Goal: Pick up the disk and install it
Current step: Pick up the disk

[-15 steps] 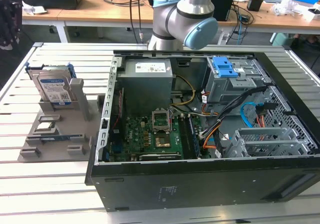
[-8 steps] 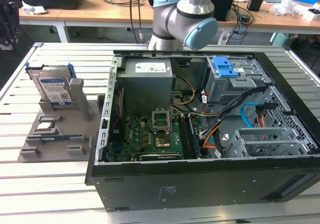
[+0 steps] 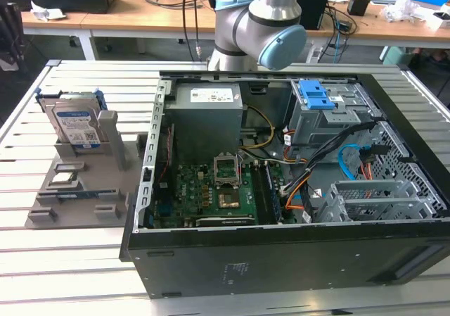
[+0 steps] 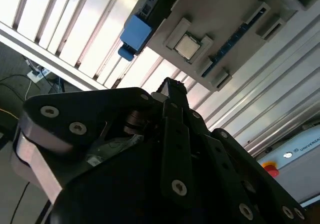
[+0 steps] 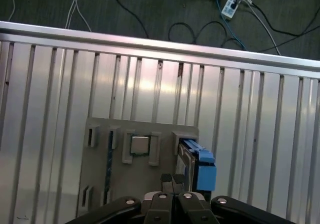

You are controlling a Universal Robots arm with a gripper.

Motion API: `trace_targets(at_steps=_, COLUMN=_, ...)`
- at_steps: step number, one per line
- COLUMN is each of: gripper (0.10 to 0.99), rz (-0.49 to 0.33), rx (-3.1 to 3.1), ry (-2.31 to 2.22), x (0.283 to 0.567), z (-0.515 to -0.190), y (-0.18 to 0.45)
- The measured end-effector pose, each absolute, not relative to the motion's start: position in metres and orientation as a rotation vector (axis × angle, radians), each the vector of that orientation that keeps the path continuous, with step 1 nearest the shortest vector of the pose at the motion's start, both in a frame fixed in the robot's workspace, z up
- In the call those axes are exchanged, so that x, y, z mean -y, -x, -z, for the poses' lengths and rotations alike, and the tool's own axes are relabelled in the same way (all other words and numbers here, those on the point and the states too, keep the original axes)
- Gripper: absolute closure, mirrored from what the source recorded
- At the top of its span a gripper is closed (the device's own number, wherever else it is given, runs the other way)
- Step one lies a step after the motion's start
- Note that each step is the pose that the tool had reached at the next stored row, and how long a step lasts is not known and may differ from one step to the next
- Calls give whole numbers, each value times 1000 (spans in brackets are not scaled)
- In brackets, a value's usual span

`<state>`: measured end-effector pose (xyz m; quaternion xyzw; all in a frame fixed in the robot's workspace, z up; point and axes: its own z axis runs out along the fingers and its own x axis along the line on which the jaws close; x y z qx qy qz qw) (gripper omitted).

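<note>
On the exterior view's left, the disk stands on edge in a slot of a grey holder, which lies on the slatted table. A small chip sits in the holder just beside the disk. To the right lies the open computer case, with the arm rising behind it. In the first wrist view the gripper hangs above the holder, near the disk but apart from it. Its jaws seem pressed together, holding nothing.
</note>
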<state>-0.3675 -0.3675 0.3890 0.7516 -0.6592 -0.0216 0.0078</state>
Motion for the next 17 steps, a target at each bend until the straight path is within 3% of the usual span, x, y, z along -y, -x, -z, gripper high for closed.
trace_targets(at_steps=17, gripper=980, rz=64, rx=1786, ry=-2559, x=368, z=-389, y=368)
